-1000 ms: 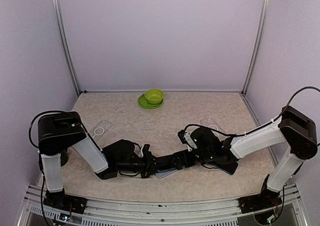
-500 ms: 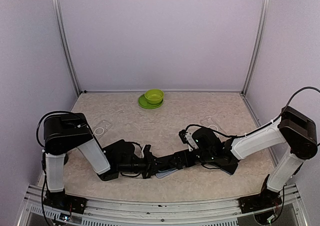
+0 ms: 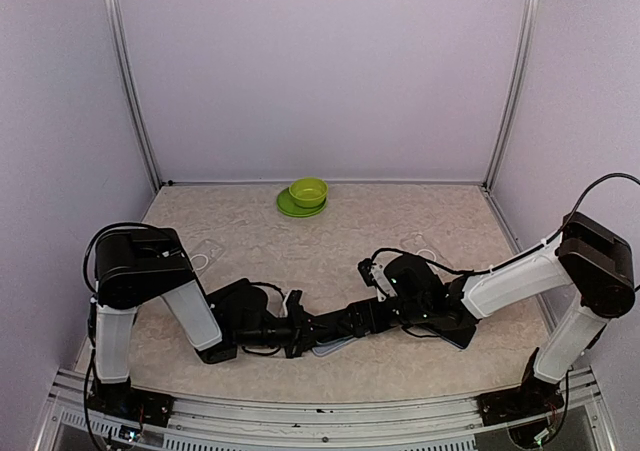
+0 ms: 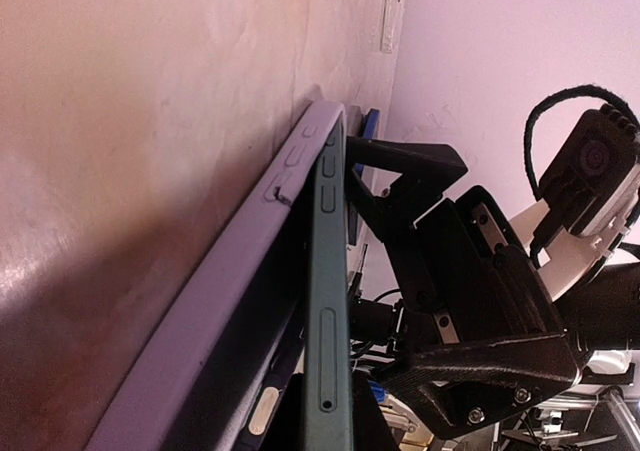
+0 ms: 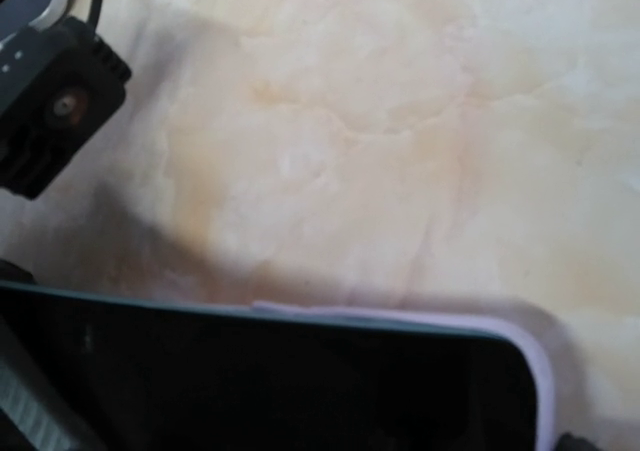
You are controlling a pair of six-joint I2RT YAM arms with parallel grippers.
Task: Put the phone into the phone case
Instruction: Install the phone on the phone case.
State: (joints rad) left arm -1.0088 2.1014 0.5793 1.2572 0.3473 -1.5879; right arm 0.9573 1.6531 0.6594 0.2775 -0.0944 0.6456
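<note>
Left arm (image 3: 190, 311) shifted, teal-edged phone (image 4: 328, 371) (lilac case (image 4: 225, 291))

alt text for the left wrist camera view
Edge-on close-up of a dark phone partly seated in a lavender phone case lying on a marbled table. The right gripper, black, sits close behind the phone.

Matt rubbery case, glossy glass, faintly shiny stone-look top.
The phone case (image 4: 225, 281) looks like smooth, matt lilac rubbery plastic with moulded buttons. Against the phone case, the phone (image 4: 328, 351) shows a satin teal edge, perhaps metal, and a glossy black screen. Under the phone case the table (image 3: 400, 221) is smooth marbled beige with a faint sheen. Well beyond the phone case, the bowl (image 3: 308, 190) and plate (image 3: 286, 207) look like shiny green plastic.
</note>
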